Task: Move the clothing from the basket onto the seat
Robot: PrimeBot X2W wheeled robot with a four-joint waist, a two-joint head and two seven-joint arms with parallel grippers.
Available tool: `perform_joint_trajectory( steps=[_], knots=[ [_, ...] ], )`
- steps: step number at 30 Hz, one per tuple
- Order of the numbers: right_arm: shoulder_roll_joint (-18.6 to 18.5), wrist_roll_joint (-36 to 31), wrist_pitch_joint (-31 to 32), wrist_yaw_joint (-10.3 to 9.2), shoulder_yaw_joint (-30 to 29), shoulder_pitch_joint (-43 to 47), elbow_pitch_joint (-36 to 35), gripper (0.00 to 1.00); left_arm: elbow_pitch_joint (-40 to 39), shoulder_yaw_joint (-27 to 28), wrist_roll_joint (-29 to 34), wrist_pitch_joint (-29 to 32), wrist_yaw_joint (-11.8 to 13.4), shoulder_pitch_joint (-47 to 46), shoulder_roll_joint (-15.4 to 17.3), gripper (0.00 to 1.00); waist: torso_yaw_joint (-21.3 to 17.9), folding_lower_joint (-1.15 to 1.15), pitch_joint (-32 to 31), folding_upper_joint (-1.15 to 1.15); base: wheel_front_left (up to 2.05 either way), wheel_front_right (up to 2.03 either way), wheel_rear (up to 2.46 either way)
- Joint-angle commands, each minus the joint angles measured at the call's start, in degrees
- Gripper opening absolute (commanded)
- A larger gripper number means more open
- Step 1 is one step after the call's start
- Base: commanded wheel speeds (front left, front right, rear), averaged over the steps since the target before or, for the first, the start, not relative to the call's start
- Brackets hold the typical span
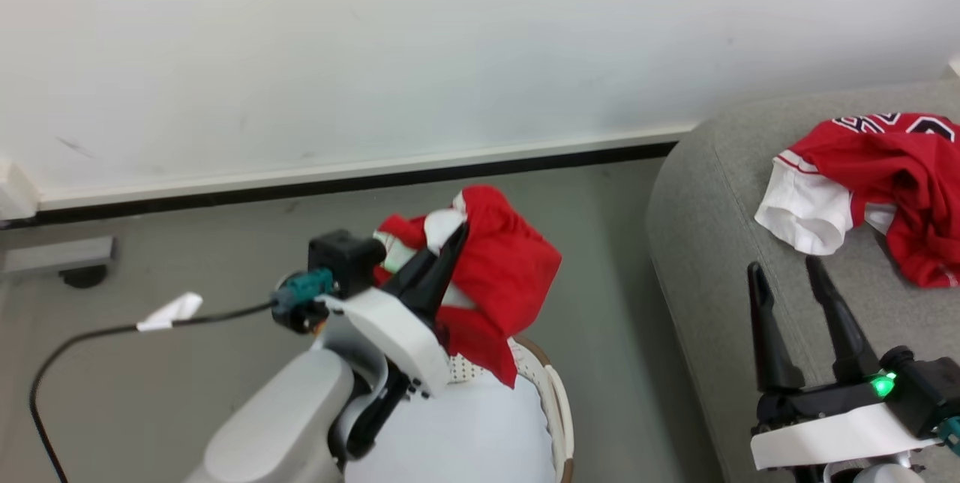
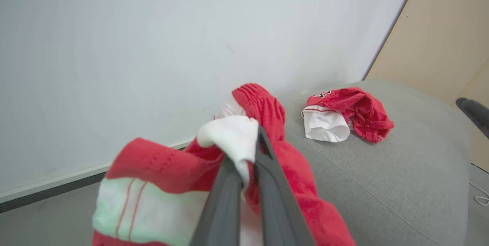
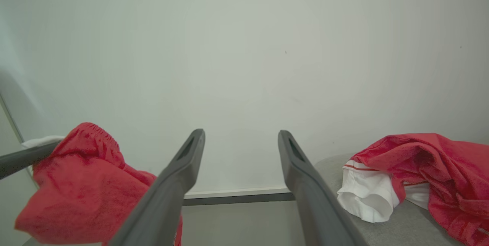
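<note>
Nearest us in the left wrist view, our left gripper (image 2: 244,144) is pinched narrow on a white-trimmed fold of a red jersey (image 2: 275,150), a grip that shows in front of the bunched cloth in the head view. The head view adds what lies beneath: the basket (image 1: 559,400), its pale liner (image 1: 465,438) showing, with the held jersey's hem hanging over its rim. Our right gripper (image 1: 783,265) stands spread wide, holding nothing, over the near part of the seat (image 1: 697,243). Farther back on the seat lies the other jersey (image 1: 892,175), crumpled.
</note>
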Motion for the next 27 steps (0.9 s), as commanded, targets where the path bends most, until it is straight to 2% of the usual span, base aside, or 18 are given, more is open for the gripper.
perform_joint_trajectory(
  steps=[1, 7, 13, 25, 27],
  knots=[
    [0.0, 0.3, 0.0, 0.03, 0.4, 1.0, 0.3, 1.0, -2.7, 0.6, -0.3, 0.4, 0.9, -0.7, 0.8, 0.0, 0.9, 0.01, -1.2, 0.0, 0.0, 0.0, 0.0],
    [0.1, 0.9, -0.1, 0.03, 3.5, 1.6, 1.2, 1.0, -14.8, 3.2, 0.4, 3.0, 5.0, -2.4, 3.6, 0.0, 1.5, 0.01, -2.6, 0.0, 0.0, 0.0, 0.0],
    [0.4, 1.4, -0.4, 0.03, 6.3, 1.5, 2.2, 1.0, -22.4, 5.2, -0.2, 5.0, 8.5, -1.4, 5.5, 0.0, 1.5, 0.01, -3.0, 0.0, 0.0, 0.0, 0.0],
    [0.3, 1.5, -0.2, 0.03, 11.4, -0.2, 3.8, 1.0, -26.6, 5.3, -1.2, 6.2, 10.4, 1.0, 6.2, 0.0, 1.6, 0.01, -3.2, 0.0, 0.0, 0.0, 0.0],
    [0.3, 1.6, 0.5, 0.03, 13.7, -0.7, 4.1, 1.0, -26.9, 4.9, -1.0, 6.2, 10.5, 1.4, 5.9, 0.0, 1.7, 0.01, -3.2, 0.0, 0.0, 0.0, 0.0]
  ],
)
